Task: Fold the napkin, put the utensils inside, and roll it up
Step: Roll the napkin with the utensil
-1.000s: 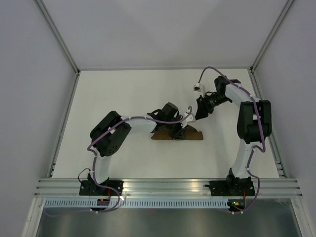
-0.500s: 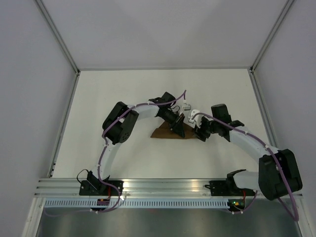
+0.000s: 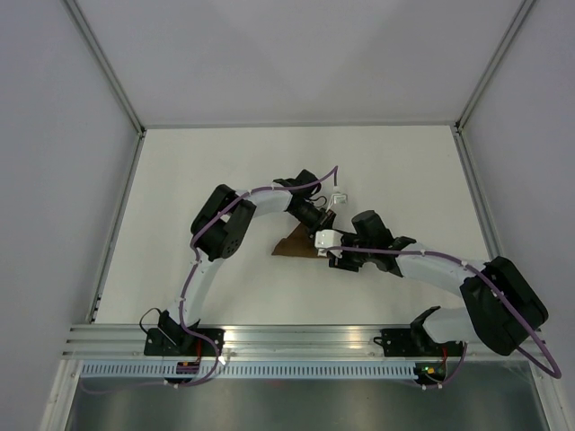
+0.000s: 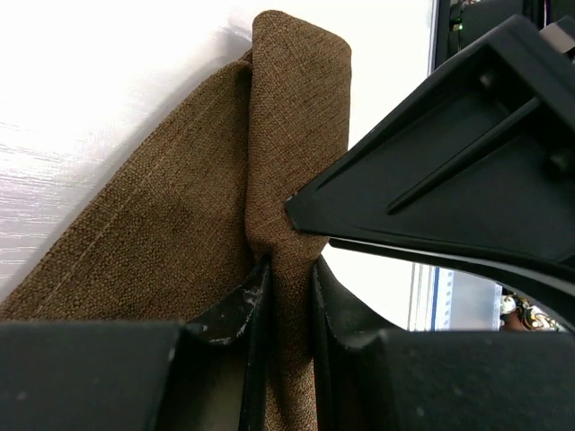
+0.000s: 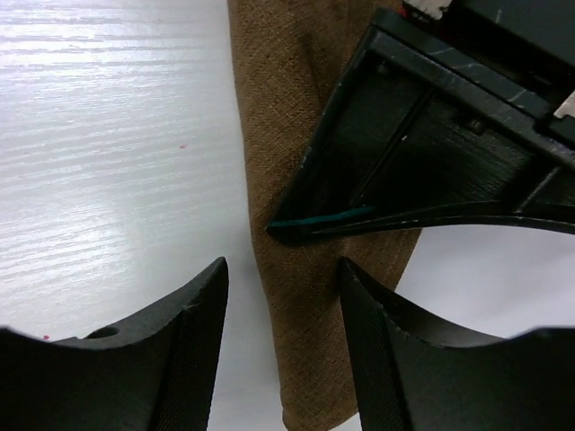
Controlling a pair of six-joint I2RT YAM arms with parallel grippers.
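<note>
The brown napkin [image 3: 293, 245] lies rolled or folded into a narrow bundle at mid-table. My left gripper [image 3: 316, 224] is shut on a raised fold of the napkin [image 4: 296, 135], pinched between its fingertips [image 4: 286, 269]. My right gripper [image 3: 335, 255] is open; in its wrist view [image 5: 283, 269] the fingers [image 5: 184, 337] straddle the narrow end of the napkin [image 5: 310, 350] without closing on it. The two grippers nearly touch. A thin teal strip [image 5: 319, 218] shows at the left finger's edge; I cannot tell if it is a utensil. The utensils are otherwise hidden.
The white table [image 3: 198, 180] is walled by grey panels with metal rails on the left [image 3: 112, 233] and right [image 3: 490, 224]. The arm bases sit on the aluminium rail [image 3: 296, 339] at the near edge.
My right arm swung from the back right down to the napkin's right end, fingers now around it. My left gripper stayed nearly in place, still pinching the cloth.
</note>
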